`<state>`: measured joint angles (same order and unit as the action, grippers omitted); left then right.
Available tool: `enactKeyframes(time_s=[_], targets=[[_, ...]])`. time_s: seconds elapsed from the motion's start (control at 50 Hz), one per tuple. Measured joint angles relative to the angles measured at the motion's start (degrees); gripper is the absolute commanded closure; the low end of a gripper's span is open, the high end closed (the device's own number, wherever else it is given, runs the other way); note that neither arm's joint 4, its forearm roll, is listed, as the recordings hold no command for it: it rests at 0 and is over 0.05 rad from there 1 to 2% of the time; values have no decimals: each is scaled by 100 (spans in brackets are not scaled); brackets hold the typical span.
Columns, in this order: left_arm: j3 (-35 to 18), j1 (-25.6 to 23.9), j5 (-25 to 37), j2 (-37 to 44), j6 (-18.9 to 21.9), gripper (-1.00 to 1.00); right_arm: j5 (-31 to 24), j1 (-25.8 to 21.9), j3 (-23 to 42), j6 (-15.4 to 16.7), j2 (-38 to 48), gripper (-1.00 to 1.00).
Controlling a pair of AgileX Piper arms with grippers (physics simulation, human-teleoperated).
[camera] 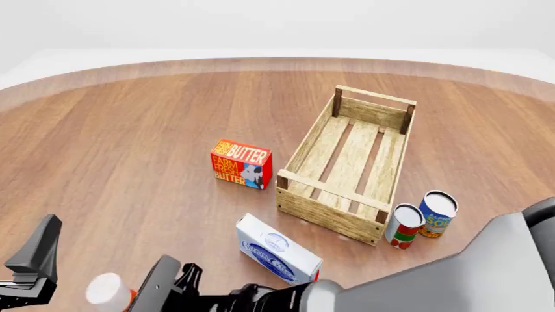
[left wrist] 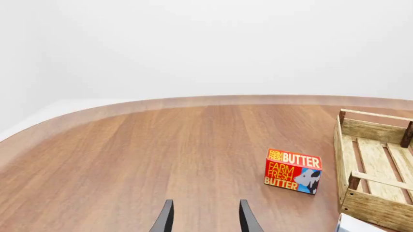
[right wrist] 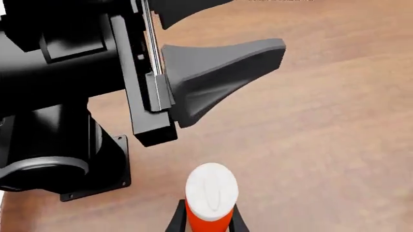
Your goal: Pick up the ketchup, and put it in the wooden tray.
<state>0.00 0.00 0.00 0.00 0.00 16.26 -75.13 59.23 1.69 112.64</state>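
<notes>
Step in hand: I judge it is the grasp of the ketchup [right wrist: 210, 200], at its end or nearly.
Ketchup place: near edge of the worktop [camera: 130, 149] in the front view, well apart from the wooden tray [camera: 349, 162]; there only its white cap shows, low in the picture.
Right gripper [right wrist: 205, 220]: in the right wrist view its two dark fingers [right wrist: 175, 221] stand on both sides of the red bottle, just under the white cap. They seem to pinch it, but I cannot tell if both really press on it.
Left gripper [left wrist: 205, 217]: its fingers are spread with bare worktop between them; it holds nothing and hangs above the wood.
Wooden tray: nothing lies in it; its slatted bottom is visible.
Other things: a butter box [camera: 241, 164] is just beside the tray on its left, a blue-white carton [camera: 277, 250] lies before the tray's near end, and two cans [camera: 422, 218] stand at its near right corner.
Next move: in my opinion, lift the bottle straight up, high enough to pass over the carton and the tray wall, then carry it forward and to the right.
Care: the left arm is very near the bottle, so the lift should avoid it.
</notes>
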Motion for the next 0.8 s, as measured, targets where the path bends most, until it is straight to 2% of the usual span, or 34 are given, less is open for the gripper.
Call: enactKeyframes(time_s=[0.26,0.54,0.8], targets=[[0,0,0,0,0,-100,-570,459,32,168,-559,100],[0,0,0,0,0,-100,-1412,1007,453,400,-1033,100],[0,0,0,0,0,-100,-1974,1545,886,606,-1223,100]])
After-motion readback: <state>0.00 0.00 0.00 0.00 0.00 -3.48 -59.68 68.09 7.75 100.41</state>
